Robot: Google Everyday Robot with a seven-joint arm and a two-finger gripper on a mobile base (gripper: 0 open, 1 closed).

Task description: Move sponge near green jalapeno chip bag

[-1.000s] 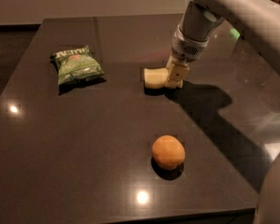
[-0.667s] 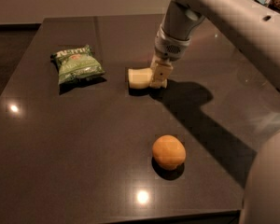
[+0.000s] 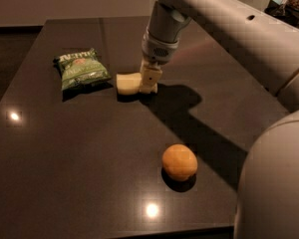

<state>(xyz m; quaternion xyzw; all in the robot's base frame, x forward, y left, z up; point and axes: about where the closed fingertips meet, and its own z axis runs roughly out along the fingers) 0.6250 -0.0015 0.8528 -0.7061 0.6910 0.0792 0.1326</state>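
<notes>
Change: over the last second the arm has swept left across the dark glossy tabletop [image 3: 89,173], carrying the sponge with it, so the gap to the bag has shrunk from wide to narrow.
Gripper: the robot's two-finger gripper [image 3: 149,81] points straight down at the centre-back of the table, its fingers pinching the right end of the sponge.
Sponge: the pale yellow-cream rectangular foam sponge [image 3: 127,83] sits low at the table surface, sticking out leftward from the fingers; whether it is resting on the table or held just above it cannot be told.
Chip bag: the small crinkled green jalapeno chip bag [image 3: 80,69] with white lettering lies flat at the left-back of the table and has not shifted.
Gap: the sponge's left edge is now just beside the bag's right edge, not touching it.
Bystander: the round orange fruit [image 3: 179,162] sits in the foreground, well apart from both and unmoved.
Meaning for the task: the sponge looks close enough to count as near the bag, so the carry seems all but finished.
Remaining step: probably letting go of the sponge and lifting clear without nudging the bag.
</notes>
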